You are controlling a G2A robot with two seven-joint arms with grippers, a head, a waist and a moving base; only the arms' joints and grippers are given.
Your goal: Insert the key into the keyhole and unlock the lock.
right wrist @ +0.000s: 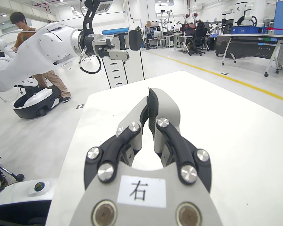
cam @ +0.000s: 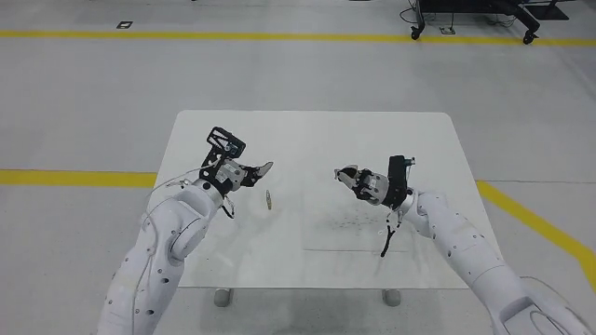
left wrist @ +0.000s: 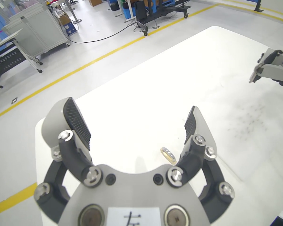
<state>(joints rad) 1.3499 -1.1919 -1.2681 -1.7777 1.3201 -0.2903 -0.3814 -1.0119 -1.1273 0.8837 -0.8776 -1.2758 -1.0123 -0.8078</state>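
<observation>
Top view: a small metal padlock [cam: 268,199] lies flat on the table [cam: 372,140] beside the left gripper [left wrist: 132,111], fingers spread apart; right gripper [right wrist: 149,96] pressed together, holding the small key; likely light, stiff, slippery, best pinched across its edges

1. The left-hand label [left wrist: 133,216], white with one black character, stood on the grey base plate of the left gripper [left wrist: 136,128], over the near left of the table [cam: 307,130]. The view's edge cut off the character's lower part.
2. The right-hand label [right wrist: 141,191], white with one whole black character, stood on the base plate of the right gripper [right wrist: 149,99], over the near right.
3. The small metal piece [left wrist: 168,155], lying on the table just beside the left gripper, bore dark marks too small to read.
</observation>
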